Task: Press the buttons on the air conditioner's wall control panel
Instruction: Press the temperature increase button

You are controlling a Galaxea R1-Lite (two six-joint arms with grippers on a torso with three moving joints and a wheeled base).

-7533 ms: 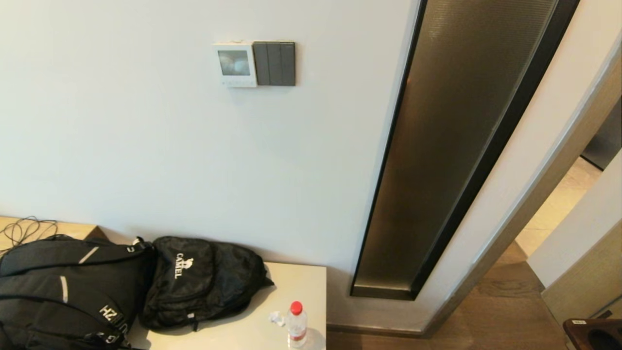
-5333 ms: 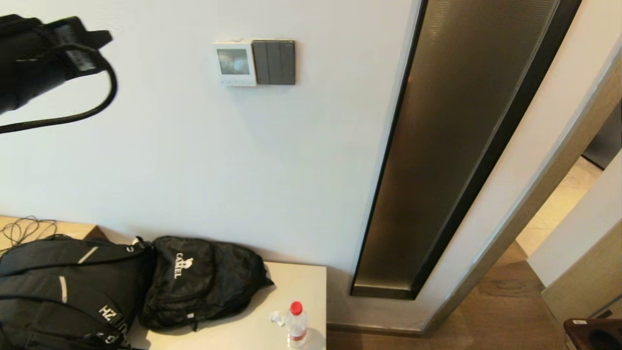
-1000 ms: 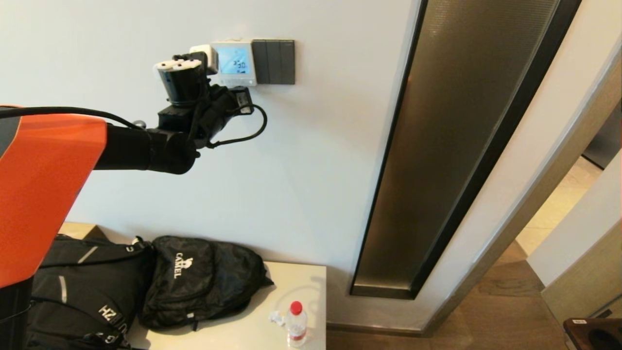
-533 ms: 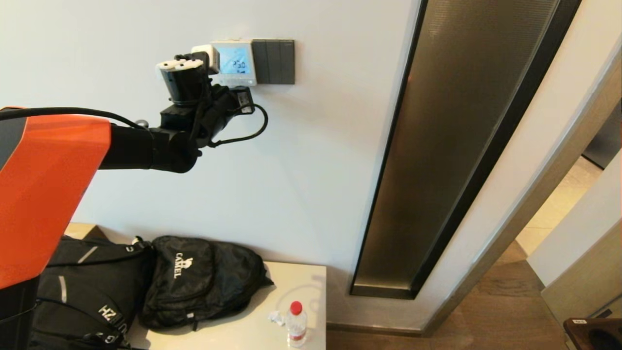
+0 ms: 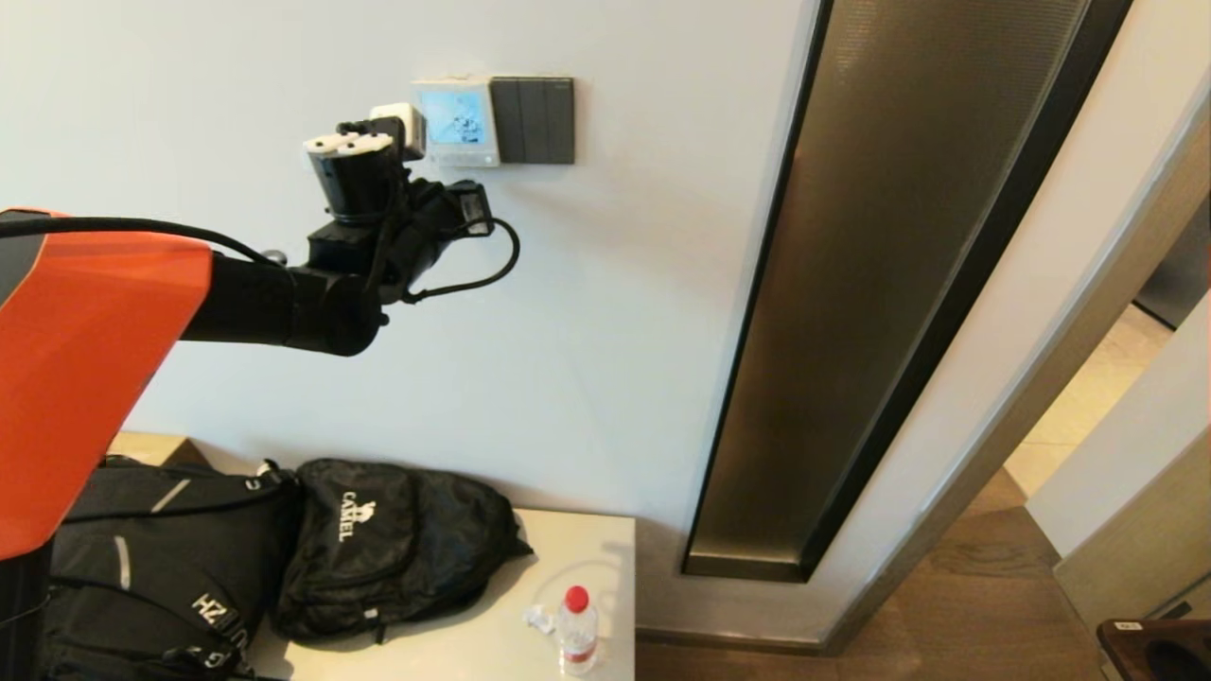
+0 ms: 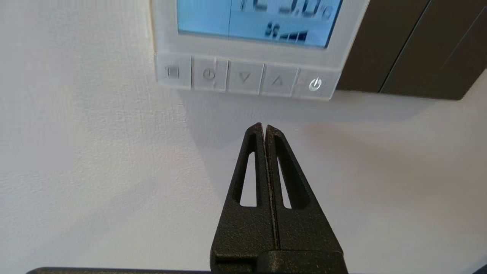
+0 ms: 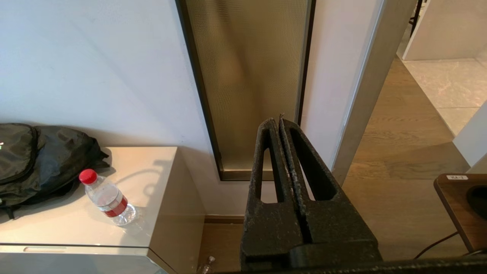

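Observation:
The white wall control panel (image 5: 459, 121) has a lit pale blue screen (image 6: 258, 19). Its row of pale buttons (image 6: 245, 76) runs along the lower edge, with a power button (image 6: 314, 84) at one end. My left gripper (image 6: 263, 126) is shut and empty. Its tips point at the bare wall just below the two arrow buttons, not on any button. In the head view the left gripper (image 5: 452, 182) sits just under the panel. My right gripper (image 7: 277, 121) is shut, empty and parked low, out of the head view.
A dark grey three-rocker switch plate (image 5: 535, 121) adjoins the panel on the right and also shows in the left wrist view (image 6: 411, 45). Below are a cabinet top (image 5: 587, 549) with black backpacks (image 5: 388, 549) and a water bottle (image 5: 577, 632). A tall bronze panel (image 5: 870, 284) is to the right.
The left arm rose to the panel and the screen went from dark to lit blue. In the last half second the gripper dropped slightly below the button row.

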